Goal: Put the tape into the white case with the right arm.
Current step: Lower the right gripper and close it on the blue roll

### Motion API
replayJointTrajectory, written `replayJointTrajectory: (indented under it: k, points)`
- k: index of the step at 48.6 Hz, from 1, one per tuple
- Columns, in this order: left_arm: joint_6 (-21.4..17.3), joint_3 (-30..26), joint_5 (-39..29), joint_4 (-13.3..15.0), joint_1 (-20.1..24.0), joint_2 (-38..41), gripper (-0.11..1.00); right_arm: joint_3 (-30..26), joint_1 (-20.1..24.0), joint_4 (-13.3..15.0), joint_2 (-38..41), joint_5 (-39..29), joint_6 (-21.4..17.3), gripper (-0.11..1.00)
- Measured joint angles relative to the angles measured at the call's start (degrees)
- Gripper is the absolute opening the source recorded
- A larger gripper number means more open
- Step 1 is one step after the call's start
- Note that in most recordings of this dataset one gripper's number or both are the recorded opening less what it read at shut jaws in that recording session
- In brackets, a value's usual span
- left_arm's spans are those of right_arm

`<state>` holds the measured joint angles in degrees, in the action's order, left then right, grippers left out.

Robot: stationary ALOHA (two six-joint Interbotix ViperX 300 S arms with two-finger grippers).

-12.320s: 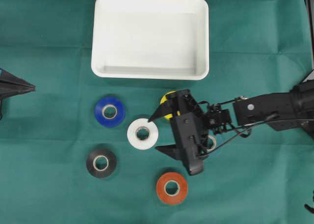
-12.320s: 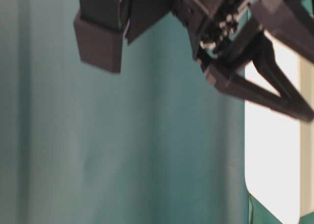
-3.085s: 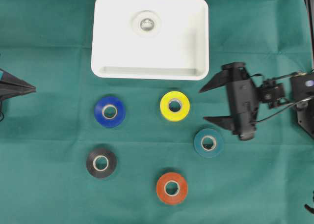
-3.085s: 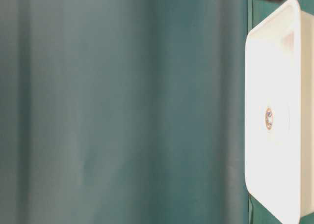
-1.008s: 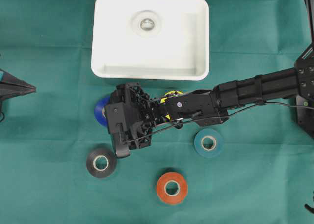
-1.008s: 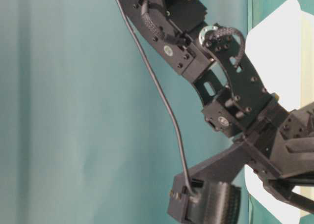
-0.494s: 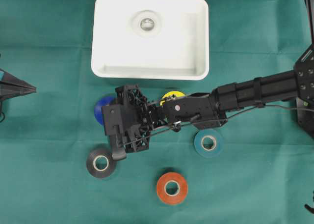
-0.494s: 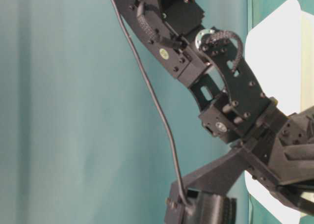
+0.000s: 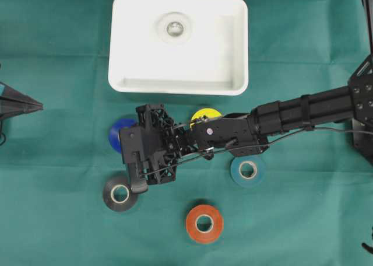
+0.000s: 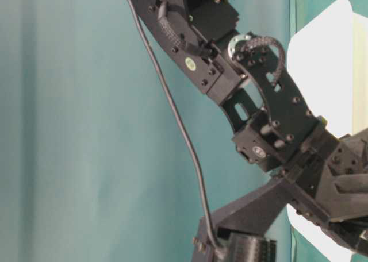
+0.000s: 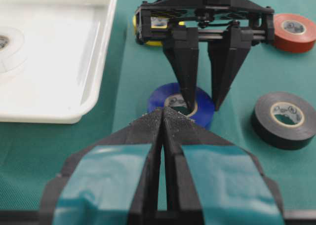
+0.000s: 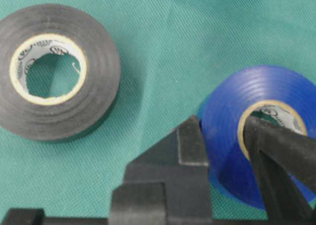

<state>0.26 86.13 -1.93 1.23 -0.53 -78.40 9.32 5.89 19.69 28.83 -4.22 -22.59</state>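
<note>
So the right gripper is down on the blue tape roll, pinching one side of the ring: one finger sits inside the cardboard core, the other presses on the outer wall. That's a thin bite, just the tape wall between the tips. The roll is still flat on the green cloth, just below the near rim of the white case, which already holds a white roll toward its far side.

What could go sideways from here, in my opinion:

- Gripping only one wall means the roll will probably hang tilted once lifted. If the pinch is shallow it can swing or slip out on the way over.
- The case rim is raised, so a lift that's too low could knock the dangling roll against it and shove the case.
- The black roll sits close by on the cloth and the yellow roll is half under the arm. A sloppy sweep could drag either one.

The left gripper is parked at the left edge, tips pressed together, well clear.
</note>
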Motion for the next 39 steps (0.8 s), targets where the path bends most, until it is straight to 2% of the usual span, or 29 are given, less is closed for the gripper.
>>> replayJointTrajectory:
  k: [24, 39]
  points:
    - [0.0, 0.0, 0.0, 0.0, 0.0, 0.0, 0.0, -0.18, 0.44, 0.0, -6.06, -4.22, -0.09, 0.01]
    - [-0.09, 0.0, 0.0, 0.0, 0.0, 0.0, 0.0, -0.35, -0.09, 0.0, -6.24, -4.75, -0.18, 0.01]
